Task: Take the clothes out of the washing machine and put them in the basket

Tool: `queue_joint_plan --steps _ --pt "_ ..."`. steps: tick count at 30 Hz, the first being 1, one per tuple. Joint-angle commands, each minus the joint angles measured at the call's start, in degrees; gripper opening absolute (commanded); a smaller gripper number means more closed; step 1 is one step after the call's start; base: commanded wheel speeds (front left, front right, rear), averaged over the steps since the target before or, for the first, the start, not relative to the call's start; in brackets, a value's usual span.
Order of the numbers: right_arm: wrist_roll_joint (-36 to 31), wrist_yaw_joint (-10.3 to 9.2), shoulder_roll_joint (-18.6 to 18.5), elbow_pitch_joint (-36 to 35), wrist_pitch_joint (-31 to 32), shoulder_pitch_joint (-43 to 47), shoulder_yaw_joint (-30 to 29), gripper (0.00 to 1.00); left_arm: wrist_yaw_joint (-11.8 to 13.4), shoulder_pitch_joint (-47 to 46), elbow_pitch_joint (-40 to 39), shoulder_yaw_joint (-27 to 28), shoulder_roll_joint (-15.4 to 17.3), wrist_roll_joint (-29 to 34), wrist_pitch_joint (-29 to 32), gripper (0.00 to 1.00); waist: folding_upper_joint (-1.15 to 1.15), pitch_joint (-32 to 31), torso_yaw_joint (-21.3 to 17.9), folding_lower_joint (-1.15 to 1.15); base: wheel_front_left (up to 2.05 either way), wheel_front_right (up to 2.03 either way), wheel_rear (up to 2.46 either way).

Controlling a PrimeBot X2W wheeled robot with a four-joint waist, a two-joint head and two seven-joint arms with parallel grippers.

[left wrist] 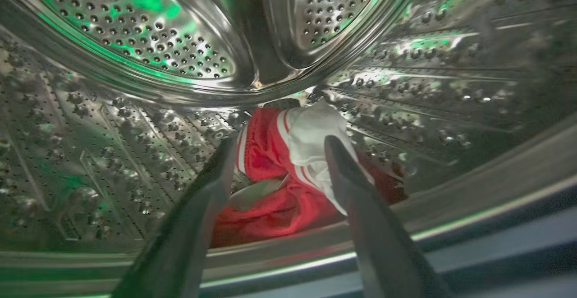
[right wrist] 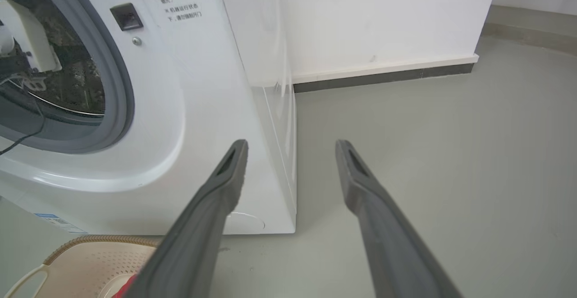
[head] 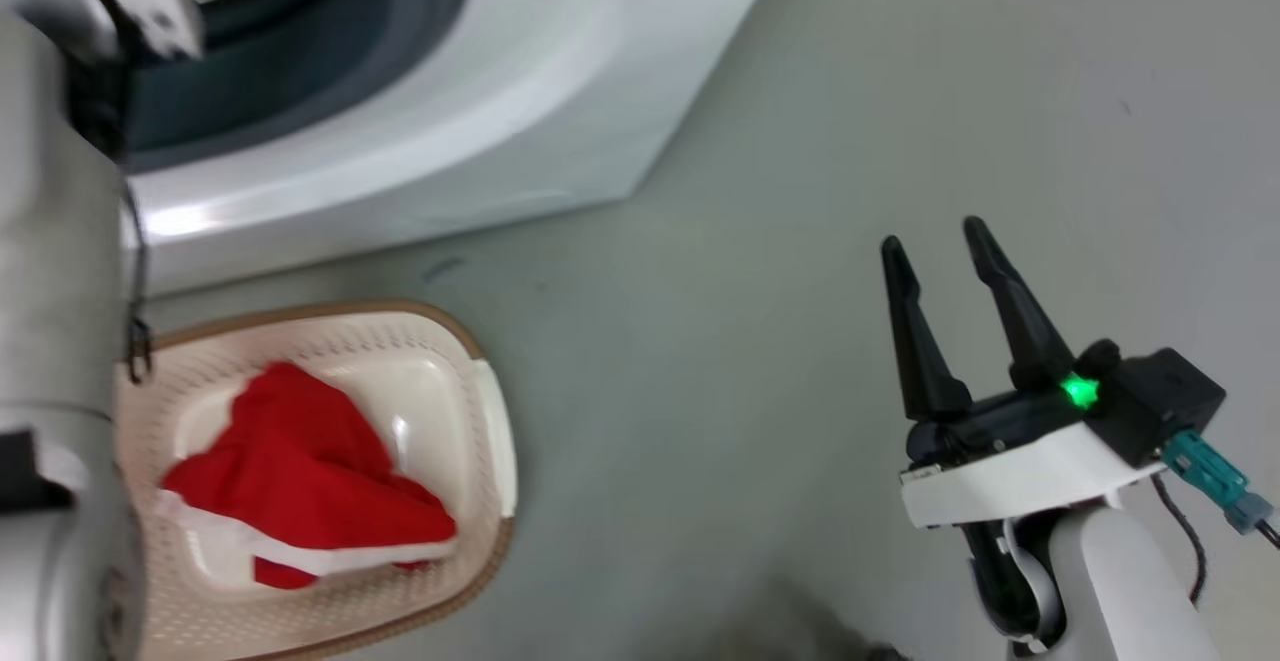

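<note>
My left arm reaches into the washing machine. In the left wrist view my left gripper is open inside the steel drum, its fingers straddling red clothes with white stripes and a white piece on the drum floor; I cannot tell whether they touch the fabric. One red garment with white trim lies in the cream basket on the floor before the machine. My right gripper hovers open and empty over the floor to the right; the right wrist view has it beside the machine.
Grey floor spreads to the right of the machine and basket. A white wall with a dark baseboard stands behind. The basket's rim lies close under the machine's front. A black cable hangs from my left arm.
</note>
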Motion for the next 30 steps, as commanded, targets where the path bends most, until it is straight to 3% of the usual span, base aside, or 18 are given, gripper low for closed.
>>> queue_joint_plan --steps 1,7,14,20,21,23,30 --pt "0.9 -0.04 0.2 0.5 -0.6 -1.7 0.9 1.0 -0.3 -2.4 1.0 -0.2 1.2 0.3 1.9 1.0 0.0 6.7 -5.2 -0.01 0.0 0.0 0.0" --pt "3.5 -0.04 0.2 2.7 -1.3 -4.0 3.8 1.0 -0.8 -10.6 3.9 -1.5 4.4 1.6 11.4 1.0 0.0 10.8 -8.4 -0.01 0.0 0.0 0.0" --pt "6.6 -0.04 0.2 2.5 -1.4 -5.7 6.0 1.0 0.2 -19.3 5.5 -3.2 7.0 3.3 25.2 1.0 0.0 14.4 -11.9 -0.01 0.0 0.0 0.0" --pt "8.1 -0.04 0.2 2.3 -1.4 -5.0 6.5 1.0 2.0 -21.1 6.1 -3.2 6.8 2.7 35.1 1.0 0.0 15.2 -12.7 -0.01 0.0 0.0 0.0" --pt "8.1 -0.04 0.2 2.2 -1.4 -4.8 6.4 1.0 2.3 -21.0 5.9 -3.3 6.7 2.8 36.0 0.79 0.0 15.2 -12.7 -0.01 0.0 0.0 0.0" --pt "8.5 -0.04 0.2 2.1 -1.4 -4.7 6.3 1.0 3.0 -20.5 5.2 -3.1 6.7 2.3 37.4 0.0 0.0 15.1 -12.8 -0.01 0.0 0.0 0.0" --pt "9.2 -0.04 0.2 2.5 -1.4 -5.1 6.9 1.0 6.2 -16.8 -0.9 -2.5 8.4 2.1 34.4 0.0 0.0 13.3 -13.4 -0.01 0.0 0.0 0.0"
